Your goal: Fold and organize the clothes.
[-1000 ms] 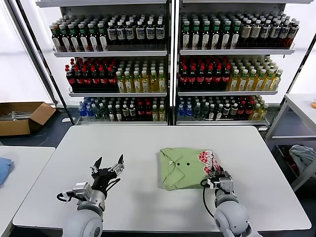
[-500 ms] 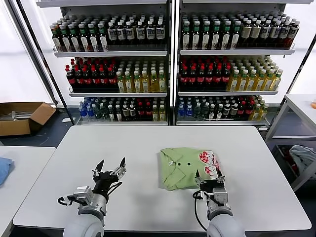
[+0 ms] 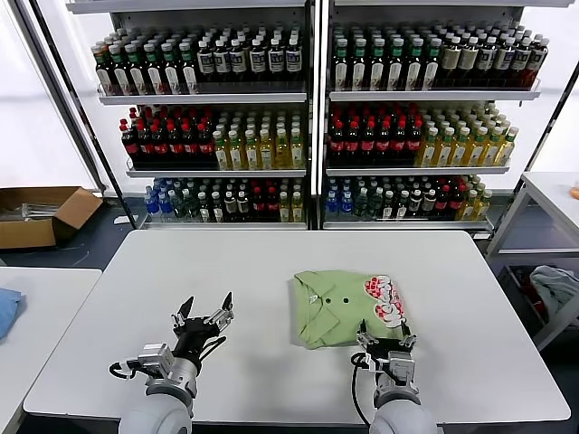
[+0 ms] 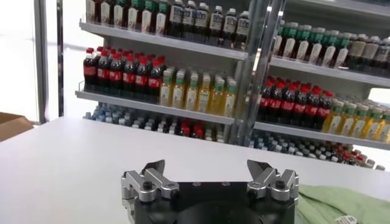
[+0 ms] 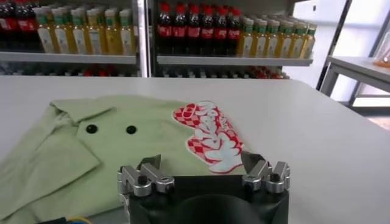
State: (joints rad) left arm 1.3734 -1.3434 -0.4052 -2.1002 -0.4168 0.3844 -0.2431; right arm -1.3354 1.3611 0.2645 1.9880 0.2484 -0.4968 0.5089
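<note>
The light green polo shirt [image 3: 339, 307] lies folded on the white table [image 3: 271, 271], right of centre, with collar, two dark buttons and a red-and-white patch [image 3: 383, 300]. It also shows in the right wrist view [image 5: 116, 146] and at the edge of the left wrist view [image 4: 341, 204]. My right gripper [image 3: 385, 341] is open and empty just in front of the shirt's near edge. In its wrist view the right gripper [image 5: 201, 161] points at the patch [image 5: 207, 134]. My left gripper [image 3: 204, 313] is open and empty over bare table, left of the shirt; it also shows in its own wrist view [image 4: 207, 167].
Shelves of bottles [image 3: 308, 117] stand behind the table. A cardboard box [image 3: 41, 212] sits on the floor at far left. A blue cloth [image 3: 5, 307] lies on a side table at left. A grey-white cloth heap [image 3: 556, 285] is at the right.
My right gripper has drawn back off the shirt's near right edge towards me and stands open. My left gripper has shifted slightly back and right. The shirt stays folded.
</note>
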